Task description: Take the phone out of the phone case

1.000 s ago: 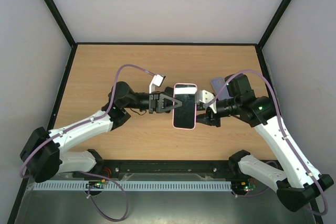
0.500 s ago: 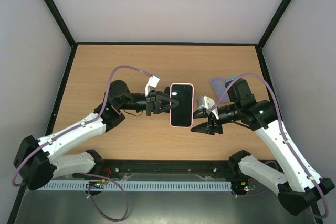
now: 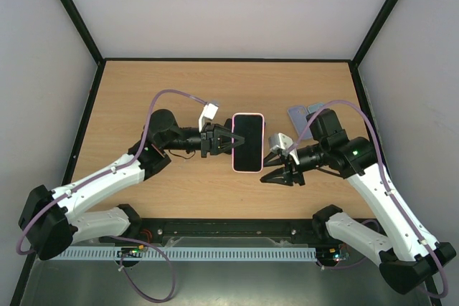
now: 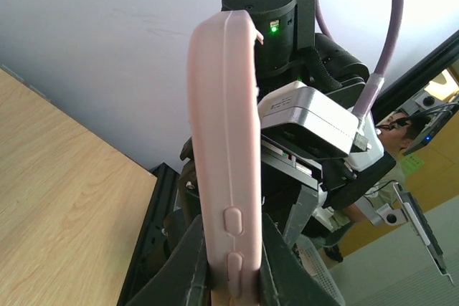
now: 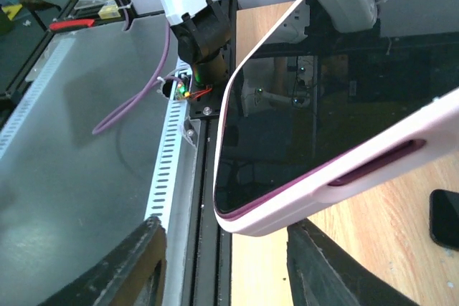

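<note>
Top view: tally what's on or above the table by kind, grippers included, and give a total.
grippers: 2, left gripper and right gripper
phone: 1
pink case: 1, on the phone
flat grey items: 2
total: 6

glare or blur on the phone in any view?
Right wrist: phone screen mirrors its surroundings, sharp, no blowout. Left wrist: pink case edge crisp, evenly lit. Top external: flat light, only soft shadows on the table.

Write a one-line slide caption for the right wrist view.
Right tool open, facing a corner of the phone in its pink case.
</note>
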Robot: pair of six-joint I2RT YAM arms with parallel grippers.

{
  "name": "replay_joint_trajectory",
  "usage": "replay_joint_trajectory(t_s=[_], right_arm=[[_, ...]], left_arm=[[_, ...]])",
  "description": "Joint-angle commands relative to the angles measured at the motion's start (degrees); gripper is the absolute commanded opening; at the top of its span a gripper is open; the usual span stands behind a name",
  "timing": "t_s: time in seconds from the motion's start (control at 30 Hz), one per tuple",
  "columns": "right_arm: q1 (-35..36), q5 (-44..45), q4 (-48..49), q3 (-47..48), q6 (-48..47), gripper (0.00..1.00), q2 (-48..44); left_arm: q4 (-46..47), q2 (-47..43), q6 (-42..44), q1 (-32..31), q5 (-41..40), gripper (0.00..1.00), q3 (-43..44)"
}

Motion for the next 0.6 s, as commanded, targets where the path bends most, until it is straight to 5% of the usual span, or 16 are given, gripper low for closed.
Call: replay_joint_trajectory(t_s=[0.0,0.57], right_arm=[[0.1,-0.84,1.0,1.12,0.1,0.42,-0.22],[0.09,0.87,8.29,0.16,6.78,0.23,0.31]], left_arm=[[3.89,-1.18,-0.1,0.21,0.58,0.03,1.17],[5.13,-1.1,-1.43,0.2,2.49,0.03,1.05]])
